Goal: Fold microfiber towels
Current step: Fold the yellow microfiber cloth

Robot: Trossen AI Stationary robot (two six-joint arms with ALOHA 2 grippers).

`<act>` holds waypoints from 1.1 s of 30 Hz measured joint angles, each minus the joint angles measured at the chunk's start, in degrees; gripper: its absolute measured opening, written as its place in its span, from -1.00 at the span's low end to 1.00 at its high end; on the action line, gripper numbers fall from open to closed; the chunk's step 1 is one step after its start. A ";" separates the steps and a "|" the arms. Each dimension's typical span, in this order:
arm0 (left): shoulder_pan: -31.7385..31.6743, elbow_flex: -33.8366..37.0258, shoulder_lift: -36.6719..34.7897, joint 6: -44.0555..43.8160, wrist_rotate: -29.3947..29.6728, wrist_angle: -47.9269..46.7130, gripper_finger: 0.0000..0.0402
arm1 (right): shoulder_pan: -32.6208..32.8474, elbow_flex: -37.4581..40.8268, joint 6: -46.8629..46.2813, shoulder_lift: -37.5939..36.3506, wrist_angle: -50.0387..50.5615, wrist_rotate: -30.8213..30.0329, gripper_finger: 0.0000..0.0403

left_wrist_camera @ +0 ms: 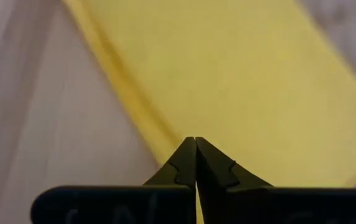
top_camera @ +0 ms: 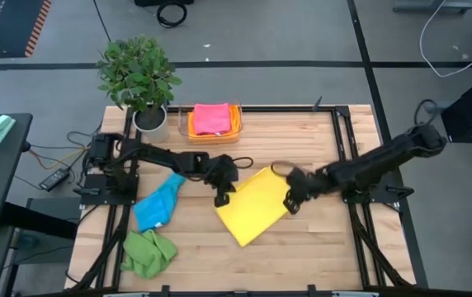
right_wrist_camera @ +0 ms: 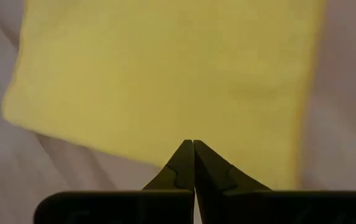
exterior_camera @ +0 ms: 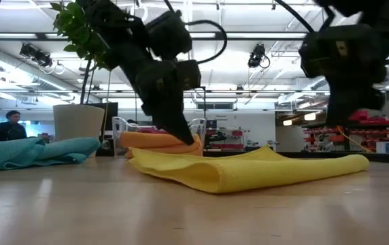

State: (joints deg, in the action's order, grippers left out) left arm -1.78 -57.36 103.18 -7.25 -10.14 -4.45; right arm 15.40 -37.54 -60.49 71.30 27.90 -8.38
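both claws are clenched: left claw (top_camera: 222, 198) and right claw (top_camera: 289, 203) hover above opposite edges of the yellow towel (top_camera: 254, 206). likely to fold it evenly on the table (top_camera: 318, 239).

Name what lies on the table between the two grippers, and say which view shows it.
The yellow towel lies between the left gripper and right gripper, clearest in the high view.
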 joint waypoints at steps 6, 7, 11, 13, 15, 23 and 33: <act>0.21 0.04 5.13 -1.92 -2.98 1.38 -0.96 | 5.97 1.22 -10.36 9.52 -5.71 -4.82 -0.98; 0.53 -0.04 6.40 -3.04 -3.30 2.33 -0.96 | 5.91 1.25 -10.40 10.64 -4.78 -4.97 -0.98; 2.26 -0.40 8.11 -7.67 -4.71 2.52 -0.98 | 5.14 1.40 -8.17 13.85 -3.02 -4.63 -0.98; 3.67 -0.60 8.21 -9.95 -4.84 2.98 -0.96 | 4.16 1.22 -4.56 14.36 -1.82 -3.94 -0.98; 5.20 -1.16 8.31 -11.99 -5.31 3.52 -0.96 | 2.39 1.20 -0.05 13.93 0.12 -3.56 -0.98; 8.15 -4.32 8.72 -13.15 -6.65 14.47 -0.95 | -14.14 0.29 23.71 8.76 2.76 -6.33 -0.98; 6.16 -7.02 8.24 -11.43 -8.50 14.87 -0.96 | -15.20 -3.08 28.48 -3.09 3.02 0.29 -0.98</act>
State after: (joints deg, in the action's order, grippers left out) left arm 4.37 -64.38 111.42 -18.69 -18.64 10.42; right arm 0.19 -40.62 -32.02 68.21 30.92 -8.09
